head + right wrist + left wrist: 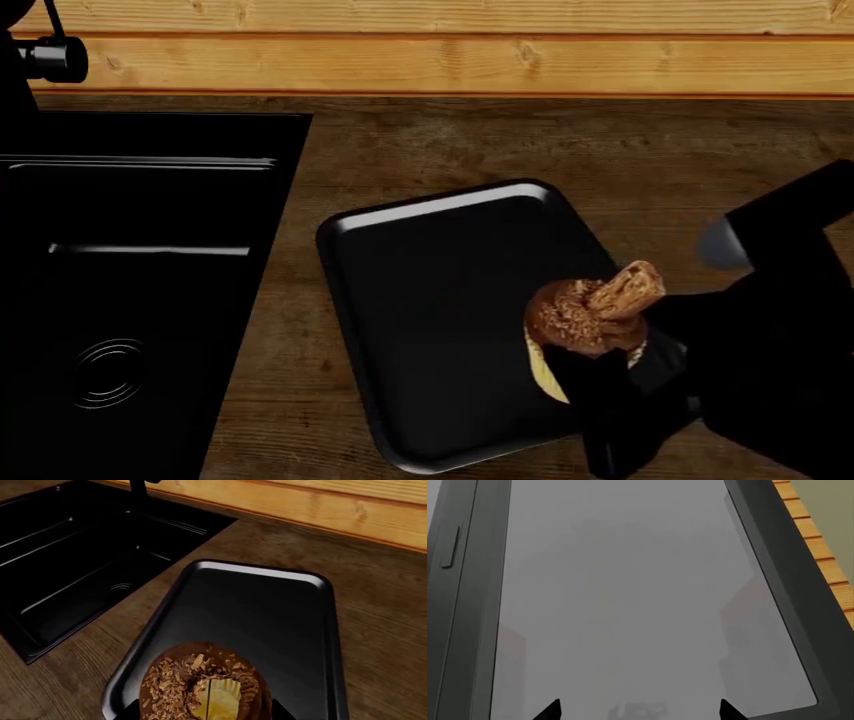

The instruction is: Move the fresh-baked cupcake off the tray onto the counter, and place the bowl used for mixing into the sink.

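**Cupcake held over the tray: risks of a slip or a crushed wrapper**

At the far left of the head view the sink (147,300) is seen, a deep black basin with a ringed drain, its tap (47,55) at the upper corner. The bowl is not visible in any view, so its position cannot be stated.

Toward the middle, the tray (427,330) lies on the wooden surface (534,140), and it is otherwise bare. The left pincer (639,711) is pointed at a grey window pane (627,605), with its tips spread and nothing held.

To the right, the cupcake (587,320) is gripped by the right pincer (607,385) at the pale wrapper, above the tray's right-hand part, and it appears tilted.

Several failures can be judged possible. Since the wrapper is soft, it could be crushed if the grip is tightened, or the cake could slide out if the tilt is increased. Frosting could be smeared against a finger. Were the cake released too early, it would be dropped back on the tray rather than on the wood.
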Robot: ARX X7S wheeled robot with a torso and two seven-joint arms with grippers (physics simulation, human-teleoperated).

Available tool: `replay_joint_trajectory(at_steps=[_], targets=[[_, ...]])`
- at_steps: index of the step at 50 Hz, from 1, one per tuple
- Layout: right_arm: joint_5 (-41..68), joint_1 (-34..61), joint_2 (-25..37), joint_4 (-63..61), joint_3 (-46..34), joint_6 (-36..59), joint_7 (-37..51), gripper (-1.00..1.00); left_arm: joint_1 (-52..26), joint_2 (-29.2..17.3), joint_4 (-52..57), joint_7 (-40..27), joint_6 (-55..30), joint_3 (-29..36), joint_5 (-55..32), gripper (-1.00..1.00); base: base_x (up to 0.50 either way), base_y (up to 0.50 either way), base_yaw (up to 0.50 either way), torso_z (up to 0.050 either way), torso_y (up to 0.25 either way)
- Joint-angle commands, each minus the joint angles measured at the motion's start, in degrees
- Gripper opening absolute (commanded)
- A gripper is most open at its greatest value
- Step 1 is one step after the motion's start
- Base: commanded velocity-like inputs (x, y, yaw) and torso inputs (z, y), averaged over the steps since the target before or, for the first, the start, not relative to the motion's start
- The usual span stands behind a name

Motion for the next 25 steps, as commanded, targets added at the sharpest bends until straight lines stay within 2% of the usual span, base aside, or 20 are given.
replay_joint_trajectory(at_steps=[1,13,25], targets=[[-0.76,0.09,1.41,-0.65,-0.11,-0.06,-0.49,-1.00,-0.15,0.04,-0.23,-0.01,0.13,0.16,-0.11,1.00,0.00,0.00,0.00,0.000,0.000],[-4.39,1.42,3.71,2.17,-0.23,-0.74,1.83,-1.00,-0.63,0.12,-0.71,-0.05,0.20,0.26,-0.24,1.00,0.00,0.00,0.00,0.000,0.000],[-5.26,-0.75,6.20,2.93,4.15,-0.56,6.31,-1.00,-0.40,-0.09,-0.18,-0.19,0.06,0.45,-0.43,1.00,0.00,0.00,0.00,0.000,0.000]])
